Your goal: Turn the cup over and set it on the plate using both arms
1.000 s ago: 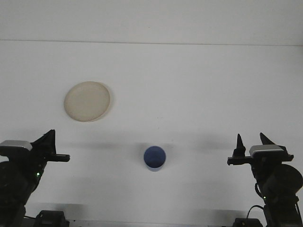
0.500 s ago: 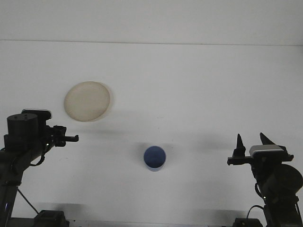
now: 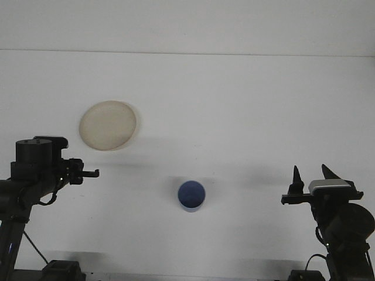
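A small blue cup (image 3: 191,195) stands on the white table near the front centre; from above I see only its round top, and I cannot tell which end is up. A cream plate (image 3: 108,125) lies at the left, farther back. My left gripper (image 3: 89,172) hovers left of the cup and just in front of the plate, pointing right, seen edge-on. At the lower right, my right gripper (image 3: 310,172) is well apart from the cup, its two black fingers spread and pointing up with nothing between them.
The white table (image 3: 246,117) stretches back to a white wall. Dark arm bases (image 3: 58,270) sit at the front corners.
My left arm has come down and reached forward and right, ending nearer the cup. The right arm, cup and plate have not moved.
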`<state>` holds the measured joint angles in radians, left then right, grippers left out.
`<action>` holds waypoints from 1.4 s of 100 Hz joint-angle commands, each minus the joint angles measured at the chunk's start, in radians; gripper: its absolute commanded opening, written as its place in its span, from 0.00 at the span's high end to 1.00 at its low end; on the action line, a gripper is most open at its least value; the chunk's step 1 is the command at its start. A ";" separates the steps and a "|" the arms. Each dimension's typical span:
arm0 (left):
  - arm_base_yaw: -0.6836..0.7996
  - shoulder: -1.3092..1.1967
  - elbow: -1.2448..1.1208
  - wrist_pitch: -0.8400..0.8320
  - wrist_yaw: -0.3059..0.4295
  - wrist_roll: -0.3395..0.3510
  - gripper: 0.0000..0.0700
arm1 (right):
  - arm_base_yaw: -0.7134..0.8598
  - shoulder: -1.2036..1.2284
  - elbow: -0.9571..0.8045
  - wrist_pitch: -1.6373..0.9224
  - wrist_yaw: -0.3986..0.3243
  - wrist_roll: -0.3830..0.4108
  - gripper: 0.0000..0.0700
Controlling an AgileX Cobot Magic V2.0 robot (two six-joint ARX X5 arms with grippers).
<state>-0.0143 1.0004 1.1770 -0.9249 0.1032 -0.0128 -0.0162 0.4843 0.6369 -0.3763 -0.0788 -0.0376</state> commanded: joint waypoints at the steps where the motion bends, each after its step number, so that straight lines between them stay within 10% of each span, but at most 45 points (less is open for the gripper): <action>1: 0.001 0.005 0.019 0.001 0.001 0.011 0.74 | -0.001 0.001 0.003 0.010 0.001 -0.009 0.31; 16: -0.001 0.005 0.019 0.002 0.002 0.001 0.32 | -0.001 0.001 0.003 0.010 0.001 -0.009 0.31; 140: -0.778 0.644 0.438 -0.077 0.003 -0.036 0.34 | -0.001 0.001 0.003 0.009 0.001 -0.009 0.31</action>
<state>-0.7708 1.6146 1.5925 -1.0004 0.1043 -0.0433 -0.0162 0.4843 0.6369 -0.3763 -0.0788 -0.0380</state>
